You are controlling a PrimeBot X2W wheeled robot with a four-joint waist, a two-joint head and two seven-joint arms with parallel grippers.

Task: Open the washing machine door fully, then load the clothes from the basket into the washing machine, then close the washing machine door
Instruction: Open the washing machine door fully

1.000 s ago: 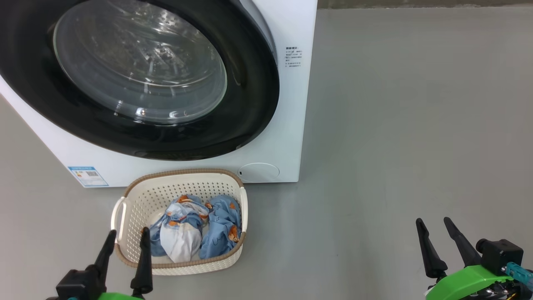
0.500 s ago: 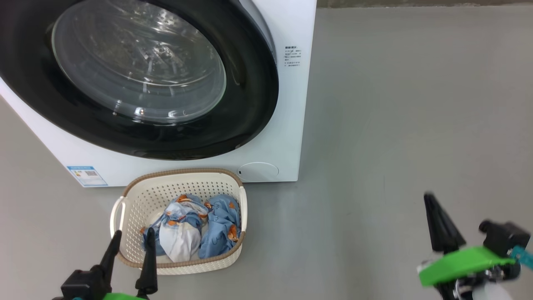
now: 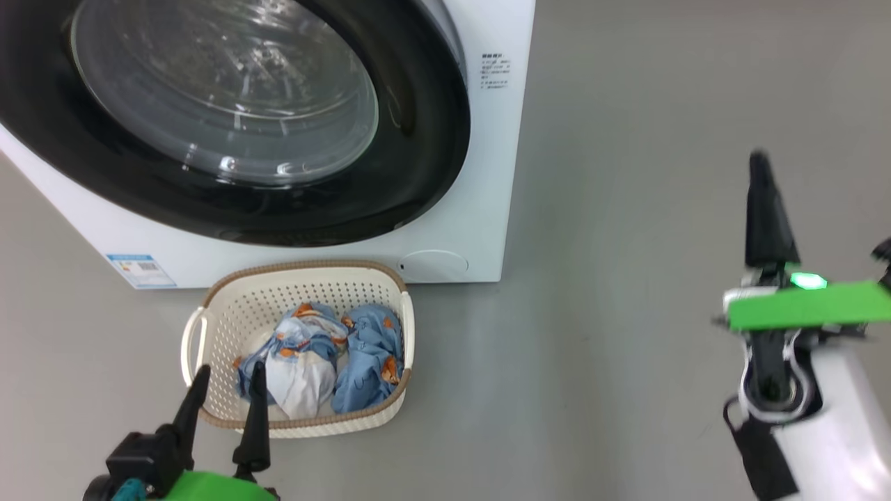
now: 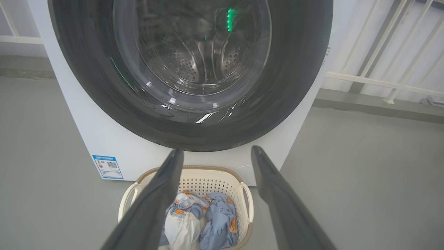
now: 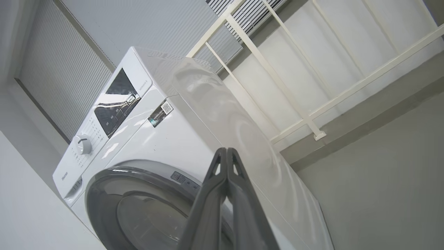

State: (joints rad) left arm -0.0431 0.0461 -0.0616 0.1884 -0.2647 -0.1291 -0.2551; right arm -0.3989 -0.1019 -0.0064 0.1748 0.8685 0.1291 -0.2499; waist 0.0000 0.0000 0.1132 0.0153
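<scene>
The washing machine door (image 3: 230,118), a glossy black rim around a bulging glass window, sits shut on the white washing machine (image 3: 487,181) at the far left of the scene. Just in front of the machine, on the grey floor (image 3: 626,209), stands the basket (image 3: 299,273) with the blue printed clothes (image 3: 327,365) heaped inside. The left gripper (image 3: 231,367) hovers at the basket's near rim, fingers spread and empty. The right gripper (image 3: 760,163), fingers pressed together on nothing, is raised well to the right of the machine.

Opening comes first and likely falls to the right arm. Its pinched fingertips should slip behind the door's right edge, where a recess seems to lie. The pull should then follow the hinge's arc, not run straight back, until the door stands wide.
</scene>
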